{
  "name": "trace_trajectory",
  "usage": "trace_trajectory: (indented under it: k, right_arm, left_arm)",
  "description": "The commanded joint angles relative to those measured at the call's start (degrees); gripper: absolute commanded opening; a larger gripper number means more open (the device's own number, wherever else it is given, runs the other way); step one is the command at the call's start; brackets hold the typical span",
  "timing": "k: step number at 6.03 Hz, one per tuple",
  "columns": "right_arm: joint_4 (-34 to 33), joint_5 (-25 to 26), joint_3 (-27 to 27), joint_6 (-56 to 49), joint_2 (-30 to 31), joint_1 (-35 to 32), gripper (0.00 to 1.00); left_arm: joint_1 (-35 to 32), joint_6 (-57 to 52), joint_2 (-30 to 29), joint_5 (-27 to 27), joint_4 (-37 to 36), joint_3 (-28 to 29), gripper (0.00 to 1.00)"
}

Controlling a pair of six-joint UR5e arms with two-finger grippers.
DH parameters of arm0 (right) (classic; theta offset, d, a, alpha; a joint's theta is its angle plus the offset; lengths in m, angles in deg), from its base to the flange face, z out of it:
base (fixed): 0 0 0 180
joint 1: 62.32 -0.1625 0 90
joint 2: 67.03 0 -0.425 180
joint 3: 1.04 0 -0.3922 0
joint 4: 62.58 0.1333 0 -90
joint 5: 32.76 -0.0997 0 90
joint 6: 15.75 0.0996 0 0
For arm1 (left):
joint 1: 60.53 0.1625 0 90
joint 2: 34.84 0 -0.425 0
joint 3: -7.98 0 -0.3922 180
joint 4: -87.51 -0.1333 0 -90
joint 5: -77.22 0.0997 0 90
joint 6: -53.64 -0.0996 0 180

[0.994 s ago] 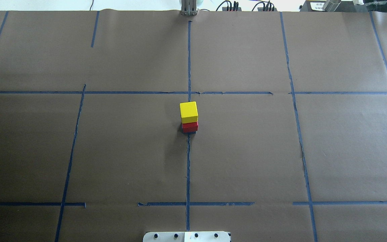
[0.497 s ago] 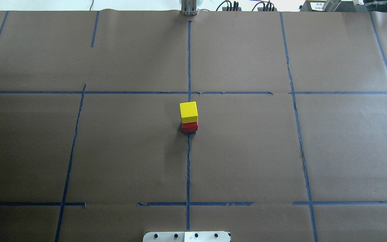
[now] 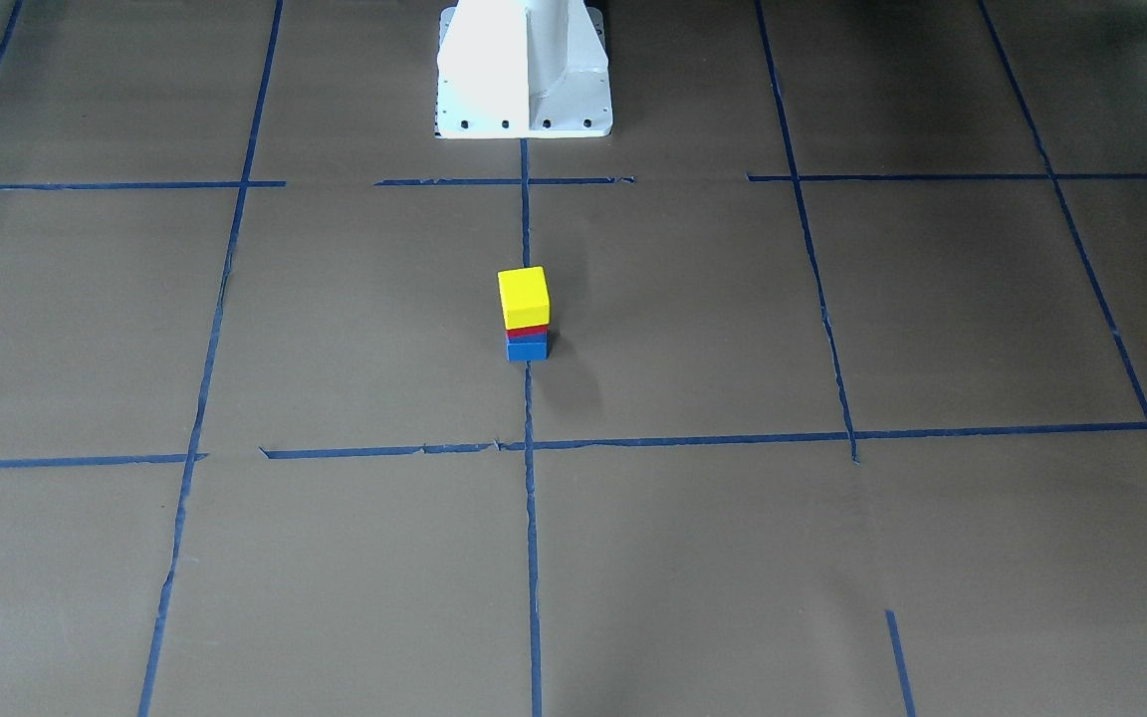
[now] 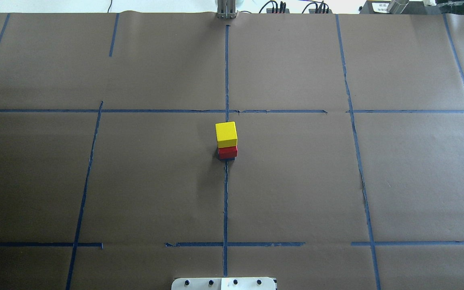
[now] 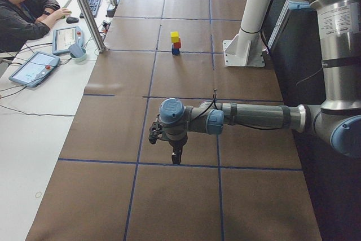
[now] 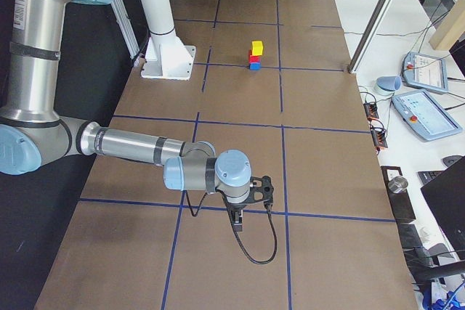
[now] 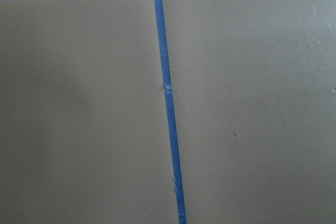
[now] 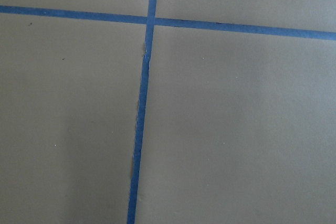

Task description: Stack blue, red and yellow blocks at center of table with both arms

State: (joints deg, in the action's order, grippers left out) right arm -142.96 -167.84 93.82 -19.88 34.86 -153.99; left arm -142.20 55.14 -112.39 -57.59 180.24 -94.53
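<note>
Claw status first. We see the left claw (image 5: 176, 157) best in the left side view. It points down, well above the surface (image 4: 296, 181) and near a blue tape line (image 5: 141, 161). From that view we cannot tell whether its fingers are spread or pressed together.

The right claw (image 6: 237, 221) shows only in the right side view. It also points down, near a tape crossing. Again we cannot tell its state. Nothing is visibly held in either claw. Both wrist cameras show only brown paper and blue tape.

Stack: the three blocks stand in one column at the middle of the surface, on the central tape line.
- The blue block (image 3: 527, 350) is at the bottom, resting on the surface.
- The red block (image 3: 527, 331) sits on the blue one.
- The yellow block (image 3: 523, 296) sits on the red one, at the top.

In the front-facing view the yellow block is shifted slightly towards 9 o'clock over the two below. In the overhead view only a dark sliver of the bottom block shows under the red.

Positions: both claws are well apart from the stack. In the front-facing view the white pedestal (image 3: 524, 70) stands at 12 o'clock from the stack. In the overhead view its base plate (image 4: 224, 284) lies at 6 o'clock.

Surroundings: in the left side view an operator (image 5: 22, 9) sits at a side desk at about 10 o'clock from the stack, with a tablet (image 5: 32, 67) nearby.
</note>
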Motion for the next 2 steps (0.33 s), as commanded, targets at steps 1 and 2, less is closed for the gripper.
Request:
trace_trajectory:
  k: [1, 2]
  right_arm:
    - [0.0, 0.0, 0.1, 0.0, 0.1, 0.0, 1.0]
    - [0.0, 0.1, -0.2, 0.0, 0.1, 0.1, 1.0]
  left_arm:
    - [0.0, 0.0, 0.1, 0.0, 0.0, 0.1, 1.0]
    - [0.0, 0.0, 0.0, 0.0, 0.0, 0.5, 1.0]
